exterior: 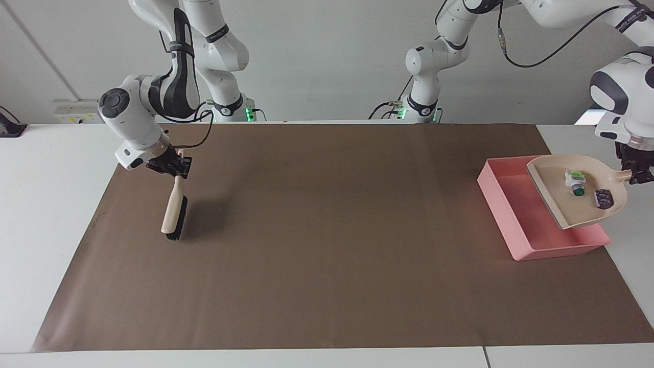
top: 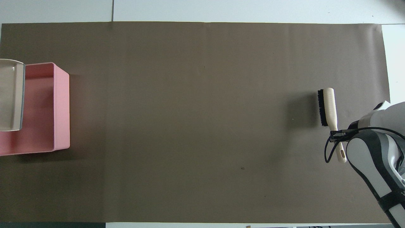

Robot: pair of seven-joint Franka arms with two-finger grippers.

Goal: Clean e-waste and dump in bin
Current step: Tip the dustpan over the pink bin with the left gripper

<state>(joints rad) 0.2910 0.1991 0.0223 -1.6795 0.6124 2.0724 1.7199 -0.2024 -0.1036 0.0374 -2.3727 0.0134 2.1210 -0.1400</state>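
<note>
A beige dustpan hangs over the pink bin at the left arm's end of the table. My left gripper is shut on its handle. The e-waste lies in the pan: a white piece with green parts and a dark cylinder. In the overhead view only the pan's lip shows over the bin; the e-waste is out of frame there. My right gripper is shut on the handle of a beige brush, which is about level, bristles facing sideways, close above the brown paper.
Brown paper covers most of the white table. The brush and right gripper are over the paper near the right arm's end. The bin sits on the paper's edge at the left arm's end.
</note>
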